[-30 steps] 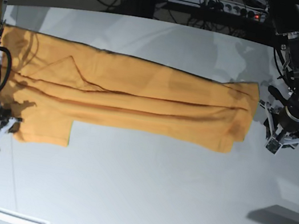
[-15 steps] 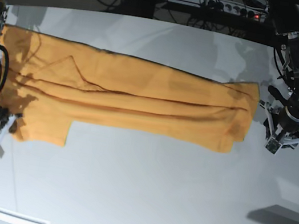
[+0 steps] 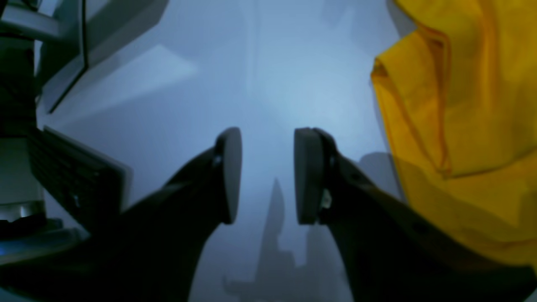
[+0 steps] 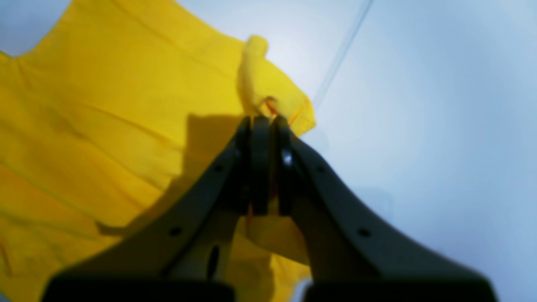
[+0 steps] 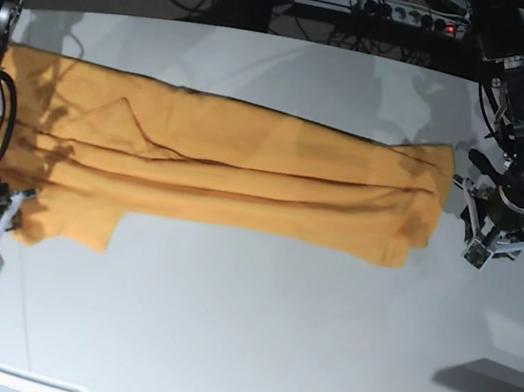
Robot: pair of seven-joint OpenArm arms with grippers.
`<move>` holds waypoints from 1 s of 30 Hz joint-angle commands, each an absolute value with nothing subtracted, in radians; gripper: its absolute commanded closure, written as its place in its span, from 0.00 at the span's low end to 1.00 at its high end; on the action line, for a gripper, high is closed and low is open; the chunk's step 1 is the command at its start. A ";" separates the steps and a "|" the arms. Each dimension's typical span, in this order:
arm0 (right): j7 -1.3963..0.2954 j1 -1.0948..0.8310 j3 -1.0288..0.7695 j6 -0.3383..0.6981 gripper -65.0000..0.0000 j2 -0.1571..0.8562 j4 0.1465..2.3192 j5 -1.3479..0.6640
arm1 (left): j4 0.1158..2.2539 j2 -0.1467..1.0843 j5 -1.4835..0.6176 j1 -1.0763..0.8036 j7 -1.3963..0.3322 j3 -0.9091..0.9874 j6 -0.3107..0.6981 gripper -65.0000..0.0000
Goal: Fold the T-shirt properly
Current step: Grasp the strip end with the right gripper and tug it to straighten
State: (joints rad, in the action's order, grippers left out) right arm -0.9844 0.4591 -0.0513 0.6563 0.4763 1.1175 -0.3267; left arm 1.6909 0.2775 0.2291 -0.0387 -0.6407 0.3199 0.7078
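right pincer point(image 4: 264, 126): clenching a corner of the T-shirt point(image 5: 225, 174), sleeve end, at the desk's left edge in the base view
left pincer point(image 3: 267, 176): hanging released over bare desk point(image 5: 247, 336), just beside the hem end, gripping nothing
T-shirt: lying in a long band across the desk's far half
handling: likely light, limp, sagging wherever unsupported; corners and hem edge looking like the best holds
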 commanded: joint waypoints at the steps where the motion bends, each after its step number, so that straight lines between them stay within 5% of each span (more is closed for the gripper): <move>1: -0.983 0.481 -0.071 0.657 1.00 0.495 1.168 -0.334 | 1.696 0.294 0.223 -0.025 -0.628 0.323 0.698 0.67; 30: -1.231 0.156 -0.199 0.657 1.00 0.472 1.764 -0.334 | 1.593 0.294 0.225 -0.024 -0.552 0.275 0.698 0.67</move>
